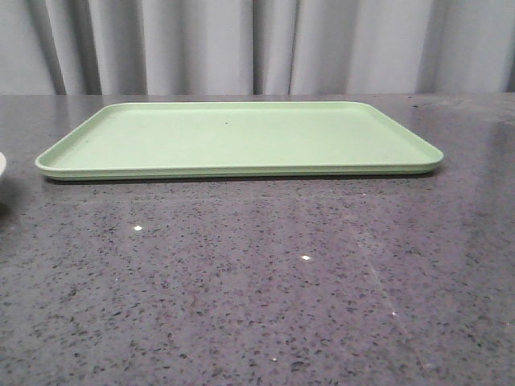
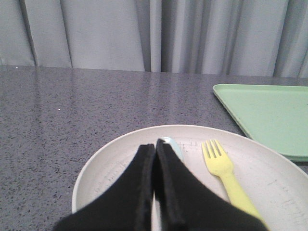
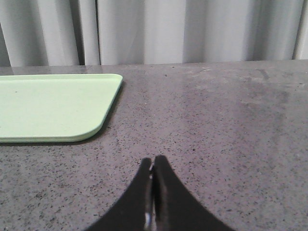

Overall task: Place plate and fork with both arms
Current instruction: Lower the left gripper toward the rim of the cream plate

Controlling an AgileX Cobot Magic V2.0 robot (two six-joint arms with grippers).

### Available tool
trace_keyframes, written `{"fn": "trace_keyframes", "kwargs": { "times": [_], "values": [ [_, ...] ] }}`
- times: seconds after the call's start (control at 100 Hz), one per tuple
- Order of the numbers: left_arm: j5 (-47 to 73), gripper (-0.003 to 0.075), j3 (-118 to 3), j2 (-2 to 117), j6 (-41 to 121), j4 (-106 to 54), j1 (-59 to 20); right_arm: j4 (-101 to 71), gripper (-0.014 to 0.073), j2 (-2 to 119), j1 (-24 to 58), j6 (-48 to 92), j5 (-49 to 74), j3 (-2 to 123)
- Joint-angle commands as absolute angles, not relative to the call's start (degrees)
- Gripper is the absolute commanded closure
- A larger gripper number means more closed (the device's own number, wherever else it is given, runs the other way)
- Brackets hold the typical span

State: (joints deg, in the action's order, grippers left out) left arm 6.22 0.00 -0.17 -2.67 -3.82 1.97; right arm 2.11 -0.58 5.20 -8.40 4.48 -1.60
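On a speckled dark-grey stone table (image 1: 257, 281) backed by pale grey curtains (image 1: 241, 44), the green tray (image 1: 237, 137) lies bare, the plate (image 2: 120, 159) left of it holds the fork (image 2: 226, 175) beneath the closed left gripper (image 2: 155, 149), and the right gripper (image 3: 153, 166) hangs pinched together over bare stone.

The left pincer (image 2: 155, 147) hangs over the plate (image 2: 120, 154); the fork (image 2: 226, 174) lies in it beside the pincer, a spoon (image 2: 174, 147) just beyond its tips. The tray (image 2: 269, 115) sits farther off on the table (image 2: 72, 106).
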Motion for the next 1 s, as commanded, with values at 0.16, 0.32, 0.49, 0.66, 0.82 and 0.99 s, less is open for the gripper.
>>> {"fn": "trace_keyframes", "kwargs": {
  "times": [0.16,0.32,0.49,0.66,0.82,0.99],
  "values": [
    [1.40,0.0741,0.72,-1.97,-3.16,-3.85,2.12,2.54,0.0662,-1.95,4.83,-7.90,0.00,-1.26],
    [1.40,0.0741,0.72,-1.97,-3.16,-3.85,2.12,2.54,0.0662,-1.95,4.83,-7.90,0.00,-1.26],
    [1.40,0.0741,0.72,-1.97,-3.16,-3.85,2.12,2.54,0.0662,-1.95,4.83,-7.90,0.00,-1.26],
    [1.30,0.0741,0.72,-1.97,-3.16,-3.85,2.12,2.54,0.0662,-1.95,4.83,-7.90,0.00,-1.26],
    [0.00,0.0741,0.34,-1.97,-3.16,-3.85,2.12,2.54,0.0662,-1.95,4.83,-7.90,-0.92,-1.26],
    [0.77,0.0741,-2.27,-1.84,-3.16,-3.98,2.12,2.54,0.0662,-1.89,4.94,-7.90,1.30,0.58]
  ]
}}
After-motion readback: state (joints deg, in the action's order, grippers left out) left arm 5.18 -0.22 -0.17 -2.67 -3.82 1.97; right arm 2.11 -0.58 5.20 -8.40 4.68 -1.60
